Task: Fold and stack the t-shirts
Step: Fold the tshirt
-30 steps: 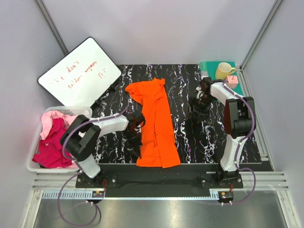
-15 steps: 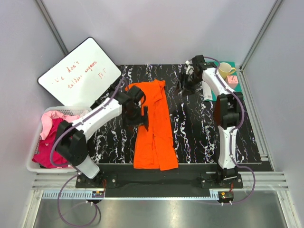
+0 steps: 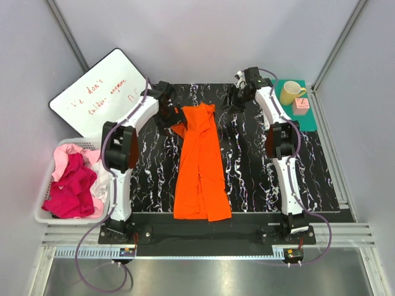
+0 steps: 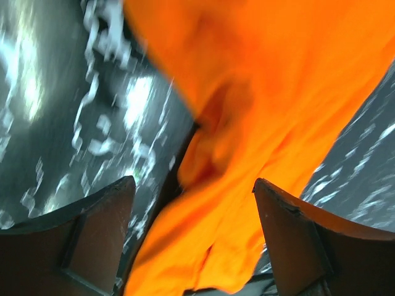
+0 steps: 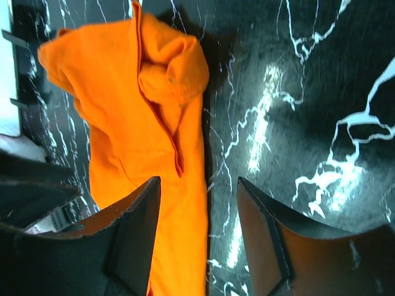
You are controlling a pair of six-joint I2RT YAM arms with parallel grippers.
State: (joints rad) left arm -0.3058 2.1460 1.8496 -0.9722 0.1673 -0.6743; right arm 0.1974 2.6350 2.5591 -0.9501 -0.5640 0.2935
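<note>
An orange t-shirt (image 3: 199,166) lies as a long, narrow folded strip down the middle of the black marbled table (image 3: 259,172). My left gripper (image 3: 168,114) hovers open at the shirt's far left corner. In the left wrist view, blurred orange cloth (image 4: 278,92) fills the space beyond the left gripper (image 4: 192,182), with nothing pinched. My right gripper (image 3: 233,98) is just right of the shirt's far end, apart from it. In the right wrist view the right gripper (image 5: 199,182) stands open above the right edge of the shirt (image 5: 129,105). Magenta (image 3: 71,188) and pale pink (image 3: 65,154) t-shirts lie crumpled in a basket.
The white basket (image 3: 38,217) stands at the table's left edge. A whiteboard (image 3: 102,95) with red writing leans at the far left. At the far right a teal mat (image 3: 308,117) carries a yellow mug (image 3: 291,92) and a small pink block (image 3: 301,103).
My left gripper opened, let go of the shirt and moved from its near left side to its far left corner. The right gripper moved farther back. The shirt now lies straighter.
</note>
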